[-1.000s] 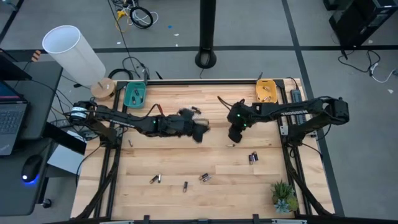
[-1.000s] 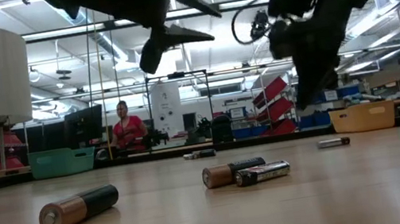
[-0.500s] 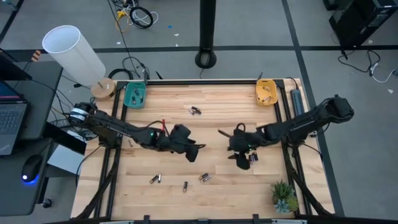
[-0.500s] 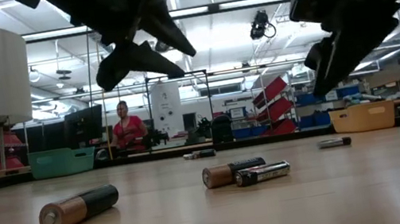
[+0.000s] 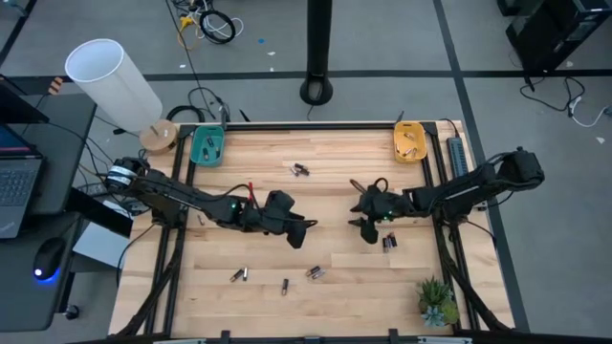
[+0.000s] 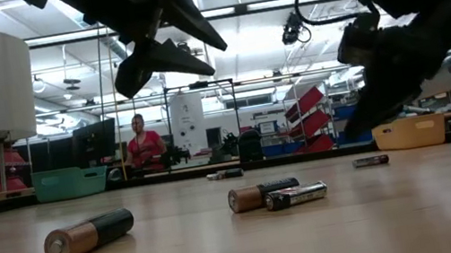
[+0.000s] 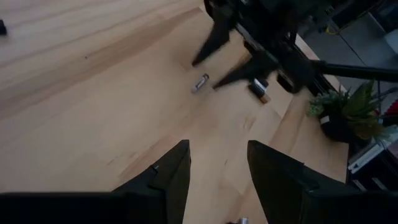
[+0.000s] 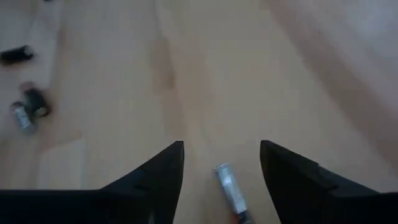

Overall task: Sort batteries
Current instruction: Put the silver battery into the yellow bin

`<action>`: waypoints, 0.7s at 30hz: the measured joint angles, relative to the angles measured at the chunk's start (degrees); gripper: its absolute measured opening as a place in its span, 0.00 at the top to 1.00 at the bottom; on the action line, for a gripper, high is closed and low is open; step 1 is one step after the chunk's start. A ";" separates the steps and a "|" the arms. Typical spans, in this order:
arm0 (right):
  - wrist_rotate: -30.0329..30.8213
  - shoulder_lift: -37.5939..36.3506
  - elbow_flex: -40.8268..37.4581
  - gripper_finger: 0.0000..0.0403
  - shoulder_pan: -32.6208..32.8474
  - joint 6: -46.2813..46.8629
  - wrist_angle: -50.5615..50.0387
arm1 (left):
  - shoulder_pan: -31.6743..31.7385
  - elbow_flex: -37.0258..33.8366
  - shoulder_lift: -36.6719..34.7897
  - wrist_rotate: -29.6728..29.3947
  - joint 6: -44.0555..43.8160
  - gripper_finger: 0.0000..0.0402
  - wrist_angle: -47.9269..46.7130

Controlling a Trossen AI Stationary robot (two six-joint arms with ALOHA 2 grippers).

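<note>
Several small batteries lie on their sides on the wooden table (image 5: 268, 315): a small group at the far middle, a pair (image 5: 389, 242) at the right, and two pairs and a single near the front. My right gripper (image 8: 221, 165) is open and low over the table's right-middle. A silvery battery (image 8: 229, 188) lies between its fingers, not visibly touched. My left gripper (image 5: 304, 234) hangs open above the table's middle (image 6: 168, 49), with nothing between its fingers (image 7: 214, 168).
A teal tray (image 5: 207, 146) stands at the far left corner and an orange tray (image 5: 410, 140) at the far right. A small plant (image 5: 436, 301) stands at the near right corner. A white lamp (image 5: 110, 81) stands beyond the left edge. A person (image 6: 145, 144) sits in the room behind.
My right gripper has swung from the far middle toward the near edge and down, tipping less steeply, and has opened. It now straddles the single silvery battery. My left gripper has moved a little toward the near edge and stayed open. That battery has shifted a little; the others have not moved.
</note>
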 joint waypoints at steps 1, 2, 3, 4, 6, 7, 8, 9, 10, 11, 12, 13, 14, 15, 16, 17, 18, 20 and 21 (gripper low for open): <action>0.01 -0.01 -0.26 0.47 -0.55 -1.07 0.60 | 0.00 0.00 0.00 0.16 0.08 0.57 -0.08; 0.00 -0.01 -0.60 0.48 -0.91 -1.93 0.90 | 0.00 0.00 0.00 0.40 0.22 0.57 -0.06; -0.21 -0.01 -0.95 0.48 -1.23 -2.45 0.95 | 0.02 0.00 0.00 0.44 0.23 0.57 -0.05; -0.25 -0.01 -1.25 0.49 -1.44 -3.10 1.23 | 0.10 0.00 0.00 0.45 0.24 0.57 -0.05; -0.39 -0.01 -1.67 0.49 -1.82 -3.96 3.56 | 0.15 0.00 0.00 0.46 0.29 0.57 -0.10; -0.37 -0.03 -1.96 0.49 -2.00 -4.09 4.57 | 0.17 0.00 0.00 0.46 0.45 0.57 -0.21; -0.40 -0.04 -2.18 0.50 -2.13 -4.10 4.82 | 0.17 0.00 0.00 0.46 0.61 0.57 -0.30; -0.56 -0.01 -2.37 0.50 -2.21 -3.95 4.83 | 0.17 0.00 0.00 0.46 0.66 0.57 -0.46; -0.88 -0.01 -2.46 0.50 -2.32 -3.84 4.95 | 0.17 0.00 0.00 0.46 0.68 0.57 -0.75; -1.02 -0.01 -2.46 0.51 -2.41 -3.74 5.24 | 0.17 0.00 0.00 0.46 0.68 0.57 -0.93; -1.06 -0.01 -2.46 0.51 -2.41 -3.79 5.41 | 0.17 0.00 0.00 0.46 0.68 0.57 -0.89; -1.06 0.24 -2.46 0.52 -2.41 -4.11 5.41 | 0.15 0.00 0.00 0.46 0.68 0.57 -0.89; -1.06 0.76 -2.46 0.52 -2.41 -4.42 5.69 | 0.15 0.00 0.00 0.46 0.70 0.57 -0.88; -1.13 1.42 -2.46 0.52 -2.41 -4.51 5.95 | 0.15 0.00 0.00 0.39 0.72 0.57 -0.88; -1.26 2.36 -2.50 0.53 -2.45 -4.70 6.86 | 0.15 0.00 0.00 0.14 0.72 0.57 -0.92; -1.40 3.45 -2.50 0.53 -2.45 -4.84 8.13 | 0.15 0.00 0.00 -0.13 0.71 0.57 -0.90; -1.48 4.66 -2.48 0.53 -2.45 -4.84 8.95 | 0.15 0.00 0.00 -0.33 0.73 0.57 -0.89; -1.50 7.13 -2.48 0.54 -2.45 -4.35 11.17 | 0.15 0.02 0.00 -0.54 0.60 0.57 -0.89; -1.52 8.36 -2.50 0.54 -2.45 -3.95 12.50 | 0.16 0.00 0.00 -0.57 0.57 0.57 -0.89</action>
